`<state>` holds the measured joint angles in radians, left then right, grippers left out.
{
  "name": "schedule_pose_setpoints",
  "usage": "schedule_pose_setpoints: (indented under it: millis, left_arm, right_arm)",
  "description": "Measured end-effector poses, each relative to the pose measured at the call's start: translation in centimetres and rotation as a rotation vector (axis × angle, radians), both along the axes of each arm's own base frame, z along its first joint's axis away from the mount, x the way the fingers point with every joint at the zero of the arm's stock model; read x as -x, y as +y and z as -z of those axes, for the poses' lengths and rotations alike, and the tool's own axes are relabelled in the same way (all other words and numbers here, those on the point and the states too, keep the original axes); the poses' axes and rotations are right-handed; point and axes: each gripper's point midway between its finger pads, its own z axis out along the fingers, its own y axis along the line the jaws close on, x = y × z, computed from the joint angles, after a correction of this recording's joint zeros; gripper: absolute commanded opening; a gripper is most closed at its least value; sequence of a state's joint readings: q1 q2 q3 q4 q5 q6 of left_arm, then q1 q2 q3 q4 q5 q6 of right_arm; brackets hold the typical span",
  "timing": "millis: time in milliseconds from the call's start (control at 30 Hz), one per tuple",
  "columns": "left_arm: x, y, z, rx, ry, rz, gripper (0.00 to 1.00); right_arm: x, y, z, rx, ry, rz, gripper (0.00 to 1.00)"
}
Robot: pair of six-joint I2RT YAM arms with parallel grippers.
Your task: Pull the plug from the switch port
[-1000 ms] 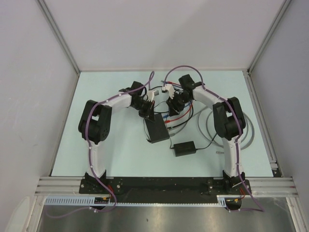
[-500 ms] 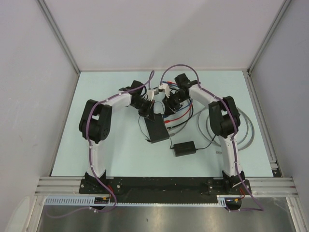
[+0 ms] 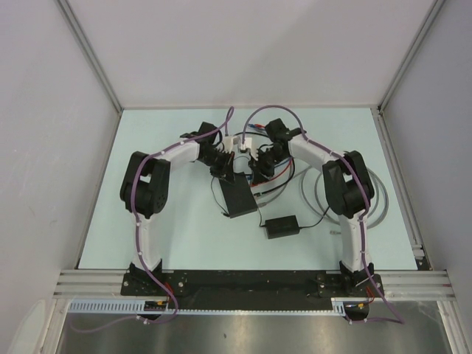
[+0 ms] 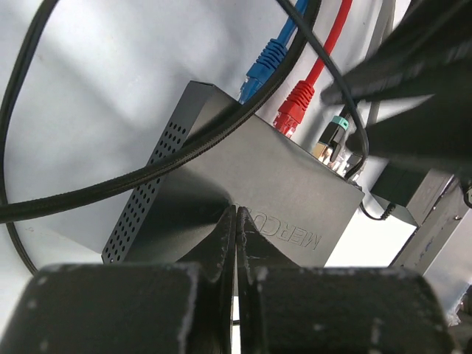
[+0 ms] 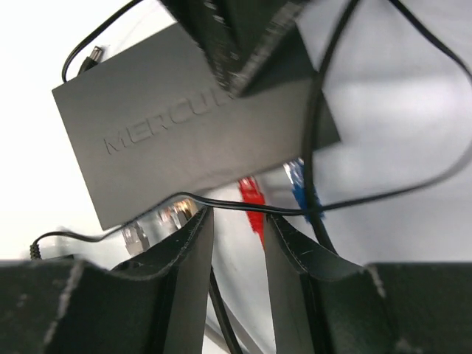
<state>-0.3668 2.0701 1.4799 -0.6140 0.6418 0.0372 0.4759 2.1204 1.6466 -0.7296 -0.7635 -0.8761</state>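
Red plug [image 5: 252, 198] seated in port edge of switch [image 5: 184, 125], just ahead of right end effector [image 5: 237, 215], in line with gap between its fingers. Right end effector open, jaws apart, nothing clamped; thin black cable [image 5: 221, 203] crosses fingertips. Left end effector [image 4: 236, 214] closed, tips pressed on switch top. Switch flat on tabletop [image 3: 177, 147], long axis near-to-far, port edge facing right arm. Red plug axis square to that edge, cord leading away right. Blue plug [image 4: 263, 68] beside it.
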Motion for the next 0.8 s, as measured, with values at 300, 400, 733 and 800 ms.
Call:
schedule_pose_setpoints:
  millis: [300, 400, 733, 800]
  left_arm:
    - [-0.5, 0.5, 0.0, -0.006, -0.015, -0.008, 0.0]
    - [-0.7, 0.6, 0.0, -0.007, -0.015, -0.012, 0.0]
    - [-0.7, 0.7, 0.0, -0.007, -0.016, -0.013, 0.0]
    - [-0.7, 0.7, 0.0, -0.007, -0.016, -0.013, 0.0]
  right_arm:
    - [-0.8, 0.6, 1.5, 0.027, -0.097, -0.01, 0.39]
    - [-1.7, 0.5, 1.5, 0.025, -0.127, 0.009, 0.39]
    - [-3.6, 0.2, 1.2, 0.021, -0.167, 0.05, 0.42]
    - [-3.9, 0.4, 1.1, 0.019, -0.171, 0.05, 0.46]
